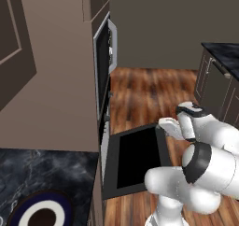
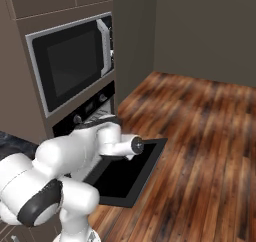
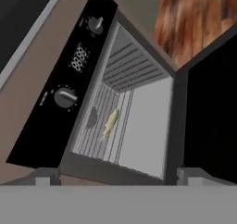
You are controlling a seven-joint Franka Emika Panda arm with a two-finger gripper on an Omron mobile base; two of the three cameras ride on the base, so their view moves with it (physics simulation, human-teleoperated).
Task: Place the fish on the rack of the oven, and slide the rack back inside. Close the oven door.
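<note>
Looking along my gripper (image 3: 115,177) with its fingers spread wide and nothing between them, I see the fish (image 3: 110,123) already lying on the rack (image 3: 99,128) inside the oven (image 3: 139,112), and the rack seems to be pushed in. The oven door (image 1: 137,157) hangs fully down, just below and beyond my hand. I judge it a stiff, fairly heavy hinged panel with smooth, slippery glass, so I would catch its far free edge from beneath on the frame and push it up.
</note>
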